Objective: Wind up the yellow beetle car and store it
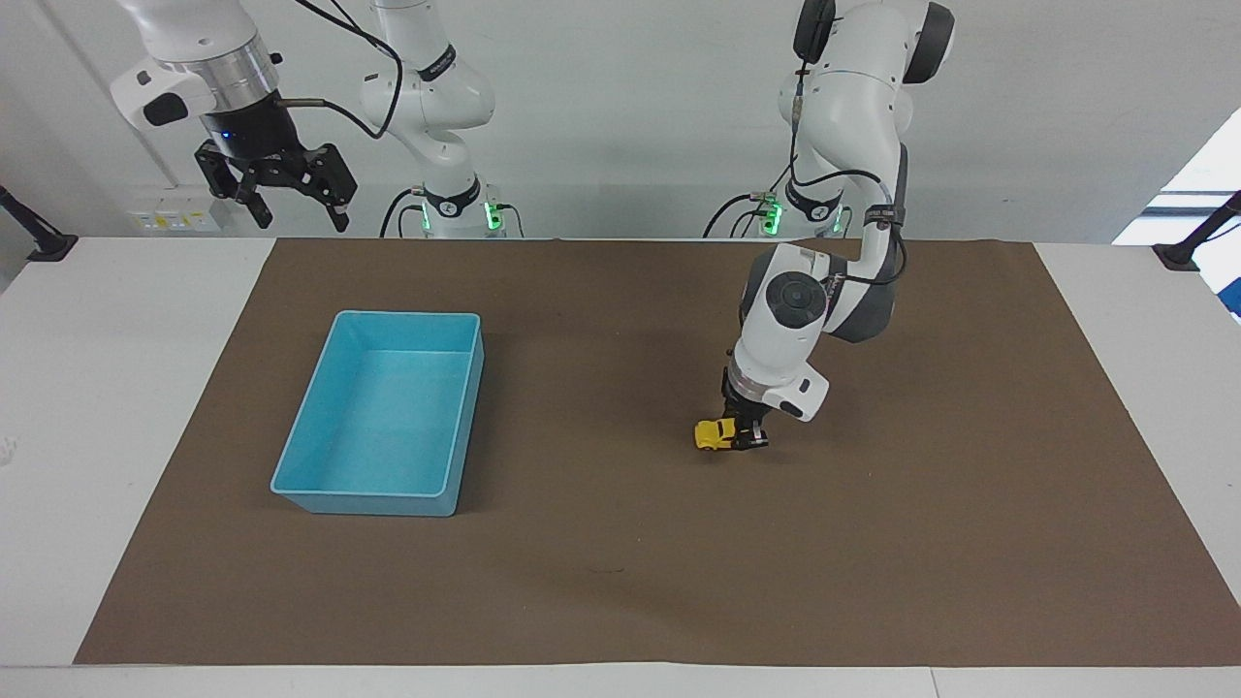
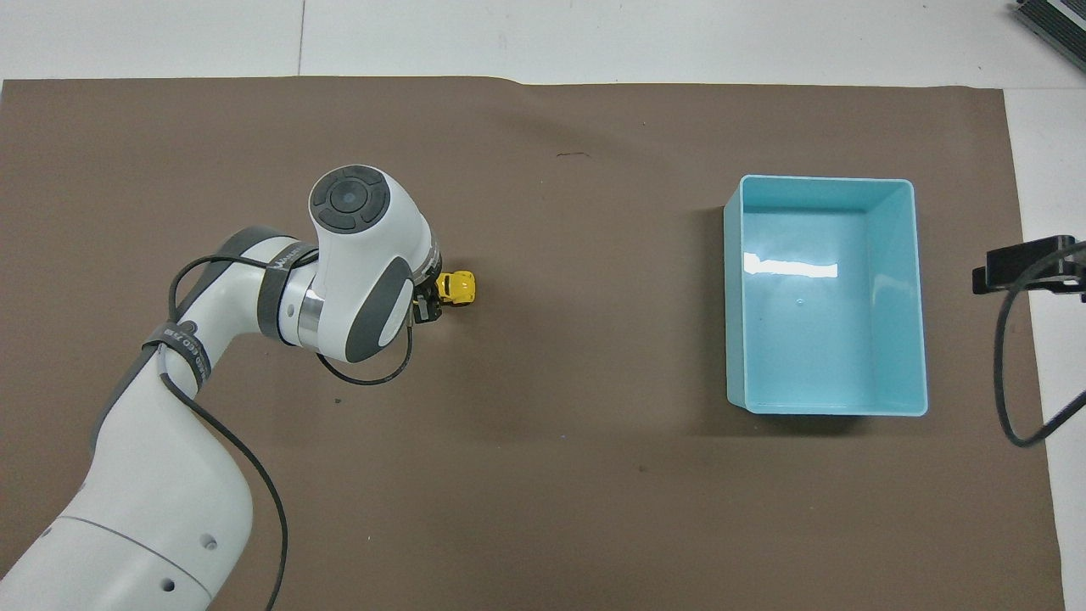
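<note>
Here the left tool (image 1: pixel 747 438) is down at the table (image 1: pixel 873 543), clamped on one end of the yellow car (image 1: pixel 715 434). The car rests on the brown mat (image 1: pixel 620 582), its free end toward the blue bin (image 1: pixel 378 494) and its long axis along the table's length. The bin stands well apart toward the right arm's end, with nothing between. The right tool (image 1: pixel 291 199) waits raised, fingers apart, so the left arm is nearer.

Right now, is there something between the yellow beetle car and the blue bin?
No. Only bare brown mat lies between the yellow beetle car, gripped by the left gripper, and the blue bin. The overhead view shows it.
</note>
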`<action>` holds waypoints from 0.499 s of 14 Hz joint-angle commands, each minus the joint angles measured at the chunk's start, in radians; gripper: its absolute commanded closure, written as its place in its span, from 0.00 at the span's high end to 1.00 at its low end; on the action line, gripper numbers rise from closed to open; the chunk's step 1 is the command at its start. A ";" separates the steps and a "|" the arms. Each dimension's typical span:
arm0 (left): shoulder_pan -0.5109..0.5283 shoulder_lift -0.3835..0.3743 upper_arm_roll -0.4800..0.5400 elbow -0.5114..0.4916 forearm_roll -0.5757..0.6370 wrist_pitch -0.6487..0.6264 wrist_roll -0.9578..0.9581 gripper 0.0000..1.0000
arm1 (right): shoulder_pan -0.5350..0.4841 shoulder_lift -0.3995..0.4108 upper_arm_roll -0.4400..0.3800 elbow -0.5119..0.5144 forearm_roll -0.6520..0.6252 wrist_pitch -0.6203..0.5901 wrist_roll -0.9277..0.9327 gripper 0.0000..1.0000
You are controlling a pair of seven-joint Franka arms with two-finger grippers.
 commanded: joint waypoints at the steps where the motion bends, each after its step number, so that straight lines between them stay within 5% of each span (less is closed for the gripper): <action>1: 0.033 0.012 0.009 -0.038 0.019 0.038 0.018 0.00 | -0.010 -0.010 0.002 -0.005 0.015 -0.003 0.004 1.00; 7: 0.093 0.011 0.012 -0.056 0.019 0.032 0.108 0.00 | -0.010 -0.010 0.002 -0.005 0.015 -0.003 0.004 1.00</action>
